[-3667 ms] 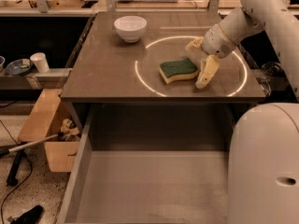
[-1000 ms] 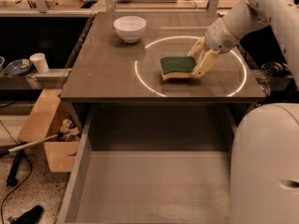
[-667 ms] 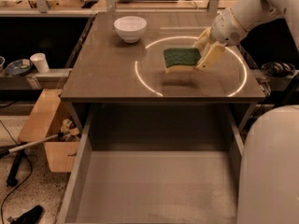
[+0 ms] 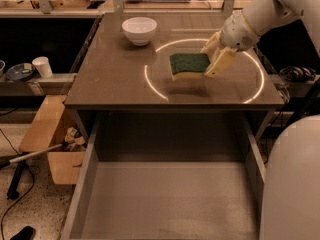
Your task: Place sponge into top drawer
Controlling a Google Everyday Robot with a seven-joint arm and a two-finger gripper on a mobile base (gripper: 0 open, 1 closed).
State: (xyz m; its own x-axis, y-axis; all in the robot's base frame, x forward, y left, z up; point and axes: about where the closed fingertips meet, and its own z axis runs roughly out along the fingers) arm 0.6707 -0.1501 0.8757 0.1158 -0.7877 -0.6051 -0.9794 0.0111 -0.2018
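The sponge (image 4: 188, 65), dark green on top with a pale yellow base, hangs a little above the tabletop, casting a shadow below it. My gripper (image 4: 213, 59) is shut on the sponge's right end, reaching in from the right. The top drawer (image 4: 170, 199) is pulled open below the table's front edge, with a flat grey bottom and nothing in it.
A white bowl (image 4: 139, 30) stands at the back left of the grey table (image 4: 115, 79). A ring of light is cast on the tabletop. A wooden box (image 4: 52, 139) and a paper cup (image 4: 42, 67) are left of the table. A white part of my arm fills the lower right.
The gripper closed on the sponge where it lay on the table and has lifted it up off the surface, moving slightly left and to the front.
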